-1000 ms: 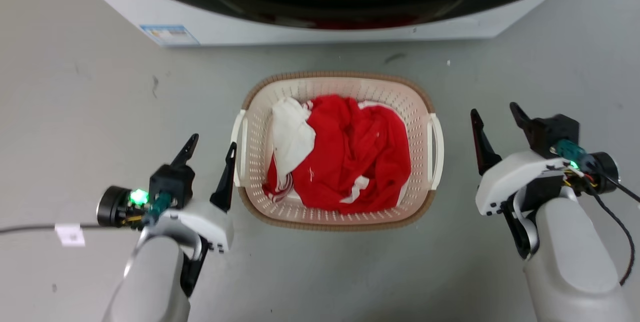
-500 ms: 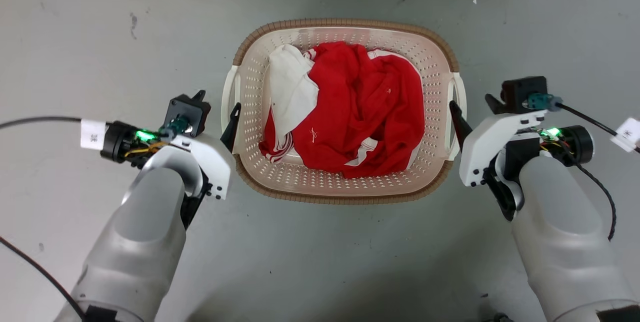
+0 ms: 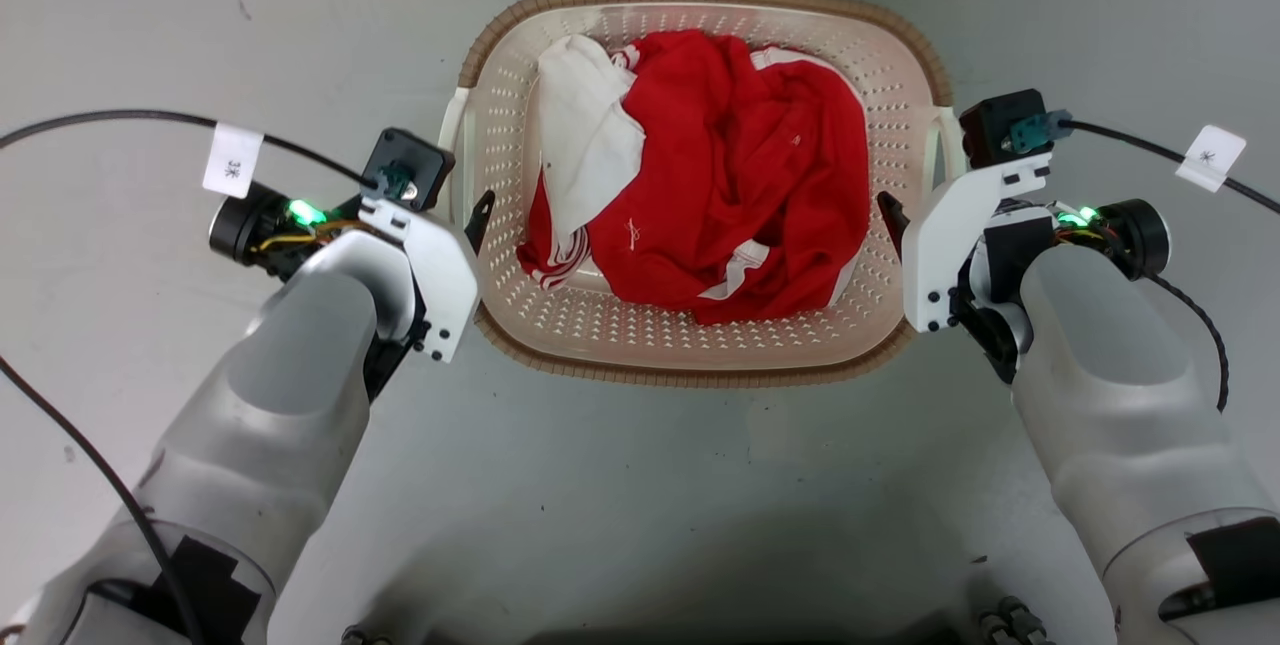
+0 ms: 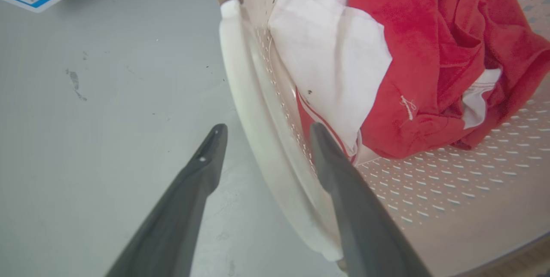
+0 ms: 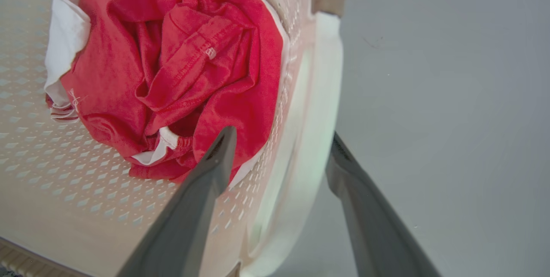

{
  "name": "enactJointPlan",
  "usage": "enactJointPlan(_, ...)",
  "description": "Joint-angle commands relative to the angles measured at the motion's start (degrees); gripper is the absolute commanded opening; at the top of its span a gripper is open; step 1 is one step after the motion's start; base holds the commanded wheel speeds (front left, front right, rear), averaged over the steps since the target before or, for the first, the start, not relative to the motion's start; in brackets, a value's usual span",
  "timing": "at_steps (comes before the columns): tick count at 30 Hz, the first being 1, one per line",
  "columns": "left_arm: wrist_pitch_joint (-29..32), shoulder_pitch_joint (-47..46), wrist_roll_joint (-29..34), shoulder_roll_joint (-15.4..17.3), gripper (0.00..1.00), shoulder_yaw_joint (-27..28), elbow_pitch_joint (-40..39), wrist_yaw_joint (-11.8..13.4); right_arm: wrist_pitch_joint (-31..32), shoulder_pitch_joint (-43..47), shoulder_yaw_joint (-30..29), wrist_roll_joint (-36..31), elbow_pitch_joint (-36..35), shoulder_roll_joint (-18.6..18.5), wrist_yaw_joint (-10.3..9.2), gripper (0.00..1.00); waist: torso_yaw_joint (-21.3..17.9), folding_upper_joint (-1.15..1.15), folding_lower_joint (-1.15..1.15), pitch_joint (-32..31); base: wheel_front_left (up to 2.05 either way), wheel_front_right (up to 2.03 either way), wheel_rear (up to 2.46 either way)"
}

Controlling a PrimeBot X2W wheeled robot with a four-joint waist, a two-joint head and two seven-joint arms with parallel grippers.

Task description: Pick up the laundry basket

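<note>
Head view: the laundry basket point(image 3: 700, 377) stands on the grey floor point(image 3: 640, 505) between the two arms, holding a red garment point(image 3: 730, 175) and a white cloth point(image 3: 585, 125). The left gripper point(image 3: 468, 210) is at its left handle point(image 3: 452, 140), the right gripper point(image 3: 908, 210) at its right handle point(image 3: 946, 140).

Left wrist view: the left gripper point(image 4: 267, 127) is spread open and straddles the white left handle point(image 4: 242, 92), one finger over the floor point(image 4: 107, 118) and the other inside the perforated wall; it is not clamped.

Right wrist view: the right gripper point(image 5: 282, 134) is likewise spread, with the right handle point(image 5: 320, 105) between its fingers, the inner finger beside the red garment point(image 5: 180, 66).
</note>
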Motion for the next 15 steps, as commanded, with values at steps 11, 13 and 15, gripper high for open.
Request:
enactJointPlan(11, 1.0, -4.0, -7.4, 1.9, 1.0, -8.7, 0.5, -0.1, 1.1, -4.4, -0.3, -1.4, 4.8, -0.1, -0.04, 1.0, 0.7, 0.0, -0.01, 2.8, 0.0, 0.0, 0.0)
enactJointPlan(13, 0.9, -4.3, -8.3, 1.9, 1.0, -10.1, 0.7, -0.1, 1.0, -4.7, -0.7, -1.9, 5.1, -0.1, -0.04, 1.0, 0.8, 0.0, -0.01, 3.0, 0.0, 0.0, 0.0)
enactJointPlan(15, 0.7, -4.7, -9.3, 1.8, 1.0, -11.2, 0.9, -0.1, 1.0, -4.9, -0.9, -2.0, 5.4, 0.0, -0.04, 1.0, 1.0, 0.0, -0.01, 3.2, 0.0, 0.0, 0.0)
